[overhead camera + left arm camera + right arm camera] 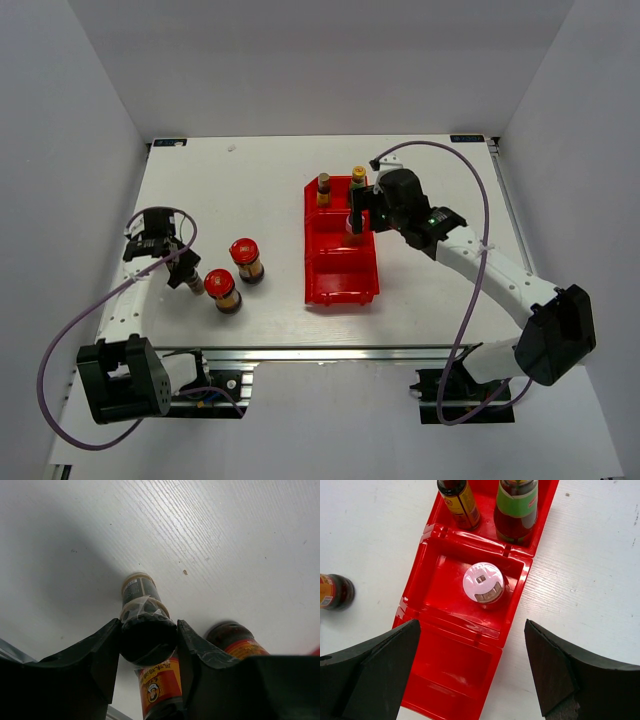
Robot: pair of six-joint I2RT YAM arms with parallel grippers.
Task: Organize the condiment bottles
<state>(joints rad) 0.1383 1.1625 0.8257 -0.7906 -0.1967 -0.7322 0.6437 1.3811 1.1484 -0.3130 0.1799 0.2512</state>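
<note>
1. Closest in the left wrist view, the left gripper [149,630] has its two black jaws shut tight on a small dark-capped bottle [141,594]. The bottle stands on the white table [240,540], on the left side.
2. Two squat dark jars with red lids stand just beside that bottle, on the side toward the tray. The near jar [224,290] is very close to the gripper. The far jar [246,258] is a bit past it.
3. Bare table lies between the jars and the red tray [345,288].
4. The tray has three boxes in a row. The pink-capped bottle [483,582] stands in the middle box.
5. In the far box, a yellow-labelled bottle [460,500] and a green-labelled bottle [516,507] stand side by side.
6. The right gripper [470,630] hangs over the tray, its jaws wide apart and holding nothing.
</note>
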